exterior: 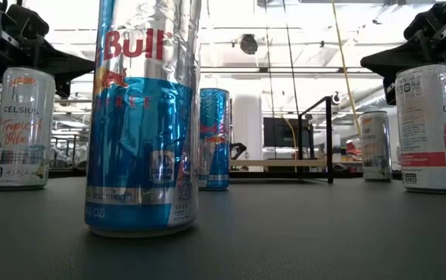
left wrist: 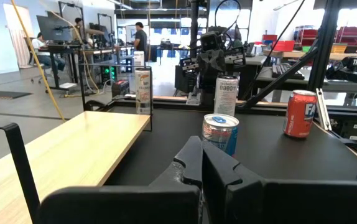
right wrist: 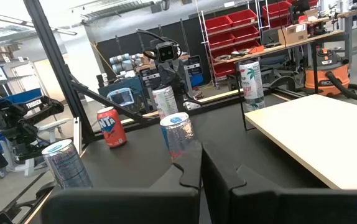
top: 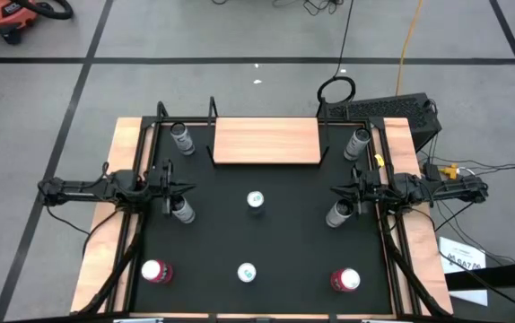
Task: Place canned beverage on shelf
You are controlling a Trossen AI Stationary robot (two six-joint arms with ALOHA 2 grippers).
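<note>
— Stood where, the can [top: 256, 200]?

— Upright on the black desk [top: 213, 269], midway between the left claw [top: 170, 188] and the right claw [top: 346, 190], well apart from both. Sat just short of the shelf [top: 266, 141], not yet on it. Showed dead ahead of each claw's closed fingers in the wrist views.

— And the claws?

— Both pinched fully shut, holding nothing. Hovered at opposite desk edges, each with another can just beside it.

— Handled how, by the look of it?

— Judged stiff if full, easily dented if empty; smooth, slippery metal wall, tall and narrow, so prone to tipping on a nudge. Best taken around the middle of the wall, fingers level, squeezed gently. Needed opening wide first, before any approach.
</note>
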